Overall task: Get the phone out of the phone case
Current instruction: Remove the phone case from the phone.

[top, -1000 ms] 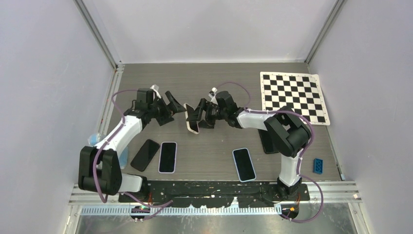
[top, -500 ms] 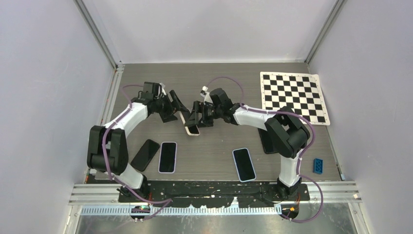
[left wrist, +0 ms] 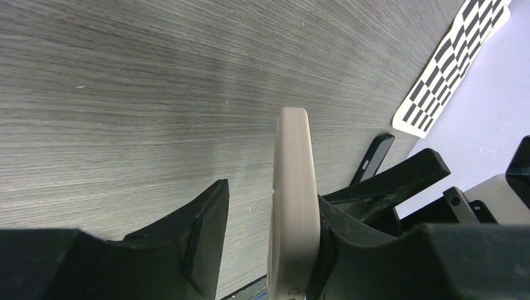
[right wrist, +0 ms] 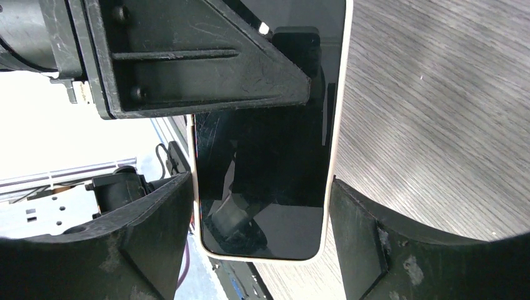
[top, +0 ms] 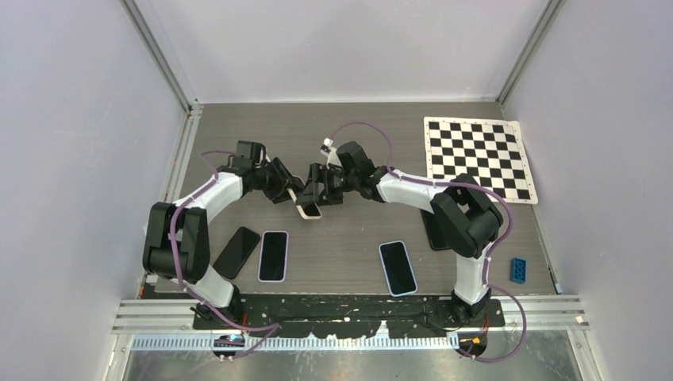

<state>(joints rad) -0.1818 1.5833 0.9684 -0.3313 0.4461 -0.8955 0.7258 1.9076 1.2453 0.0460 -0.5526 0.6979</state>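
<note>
Right wrist: right pincer (right wrist: 259, 206) grasps cased phone (right wrist: 269, 156) by long edges | left pincer (left wrist: 270, 197) unclenched, straddling its rim

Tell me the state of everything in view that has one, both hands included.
cased phone: held up between both hands, inside beige case, screen dark.
left hand: open, one finger against the case.
right hand: shut across the cased phone.
bare black phone: lying flat, screen dark.
left white-edged phone: flat, screen dark.
right white-edged phone: flat, screen dark.
</note>
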